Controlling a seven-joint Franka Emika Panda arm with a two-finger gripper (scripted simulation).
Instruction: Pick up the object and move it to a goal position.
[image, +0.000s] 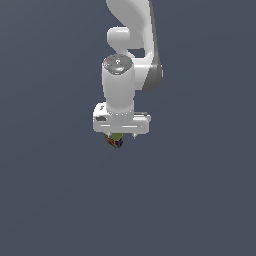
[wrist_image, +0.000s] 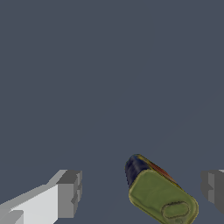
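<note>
Overhead, the white Panda arm (image: 131, 45) reaches down from the top of the exterior view, its wrist pointing straight down over a plain slate-grey desk (image: 50, 200). Below the wrist sits the end effector (image: 121, 136), released: in the wrist view its two grey fingertips (wrist_image: 70, 192) stand wide apart with open space between them and nothing clamped. The tin can (wrist_image: 159, 192) lies between those fingertips in the wrist view, nearer the one at the picture's edge, touching neither; its greenish top with an oval pull tab faces the camera, and a dark blue side with a red-pink patch shows behind. From the exterior view only a small part of the can (image: 115, 140) peeks out under the hand, toward the exterior view's left
</note>
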